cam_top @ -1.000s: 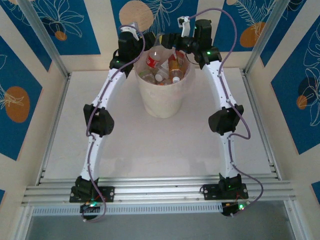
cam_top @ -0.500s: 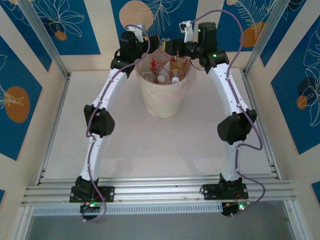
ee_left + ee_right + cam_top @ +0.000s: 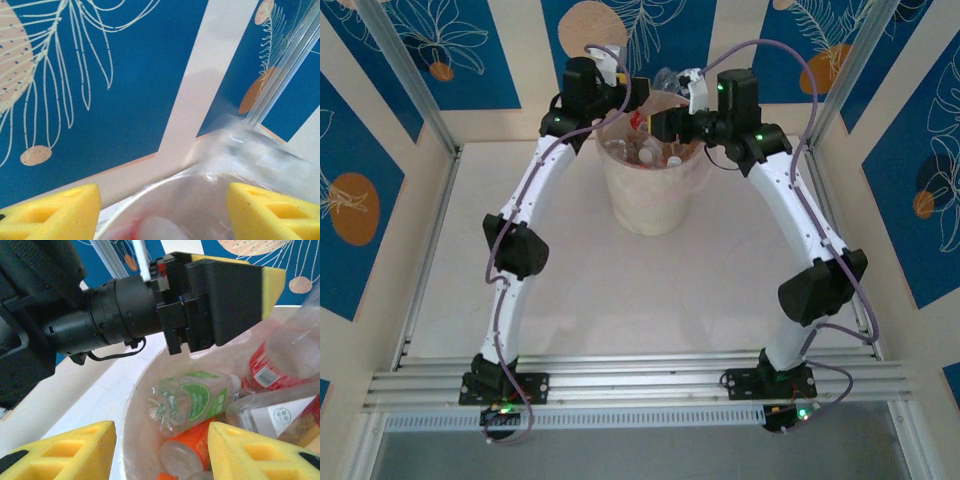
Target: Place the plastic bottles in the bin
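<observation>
The bin (image 3: 645, 200), a cream-white bucket, stands at the back middle of the table with several plastic bottles (image 3: 645, 150) inside. The right wrist view looks into it at a green-labelled bottle (image 3: 195, 400), an orange-labelled one (image 3: 192, 450) and a red-labelled one (image 3: 270, 365). My right gripper (image 3: 162, 445) hovers over the bin's right rim (image 3: 665, 125), its yellow pads apart and nothing between them. My left gripper (image 3: 625, 95) hangs over the back left rim, also open and holding nothing (image 3: 162, 200). One of its fingers (image 3: 235, 295) shows above the bottles.
A clear plastic liner (image 3: 245, 150) bunches up at the bin's rim (image 3: 150, 192). Blue patterned walls and a metal corner post (image 3: 285, 70) stand close behind the bin. The white table (image 3: 620, 290) stretches between the arms in front of it.
The right arm's elbow has swung out to the right and its gripper has shifted a little toward the front over the bin. The left wrist has risen slightly at the back rim.
</observation>
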You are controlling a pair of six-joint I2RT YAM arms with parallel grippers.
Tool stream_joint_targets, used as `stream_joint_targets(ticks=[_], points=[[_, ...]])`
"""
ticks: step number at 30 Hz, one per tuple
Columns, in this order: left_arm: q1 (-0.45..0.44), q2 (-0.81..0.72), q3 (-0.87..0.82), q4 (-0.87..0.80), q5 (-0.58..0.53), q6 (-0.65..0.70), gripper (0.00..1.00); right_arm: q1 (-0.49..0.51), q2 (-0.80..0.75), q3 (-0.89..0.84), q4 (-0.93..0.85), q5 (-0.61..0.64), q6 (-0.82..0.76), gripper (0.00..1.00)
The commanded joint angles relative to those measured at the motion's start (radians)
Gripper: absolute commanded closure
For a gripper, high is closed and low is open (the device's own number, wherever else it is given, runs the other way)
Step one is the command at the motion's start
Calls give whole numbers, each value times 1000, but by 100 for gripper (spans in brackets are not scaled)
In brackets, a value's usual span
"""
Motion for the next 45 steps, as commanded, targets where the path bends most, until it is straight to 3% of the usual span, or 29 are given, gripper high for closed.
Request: stream_joint_targets(ticks=[1, 7, 9, 13, 20, 29, 33, 37, 45], points=[[-9, -92, -27, -25, -46, 38, 33, 3, -66, -26, -41, 68, -39, 48], [-10, -147, -128, -1, -57, 44, 33, -10, -47, 93, -77, 360, -10, 42], [-10, -155, -147, 8, -67, 24, 33, -40, 7, 160, -76, 354, 10, 37], [-12, -180, -188, 11, -146, -20, 34, -79, 175, 360, -104, 327, 36, 18], [-10, -275, -307, -56, -370, -106, 33, -92, 496, 772, -188, 290, 51, 1], [-11, -492, -617, 63, -446, -111, 31, -103, 586, 749, -71, 181, 88, 0], [-10, -553, -699, 99, -470, -92, 31, -102, 617, 749, -30, 119, 108, 6], [-9, -598, -758, 90, -496, -94, 30, -97, 644, 756, -3, 114, 113, 14], [-2, -702, -892, 119, -498, -107, 29, -88, 672, 784, 15, 123, 73, 16]])
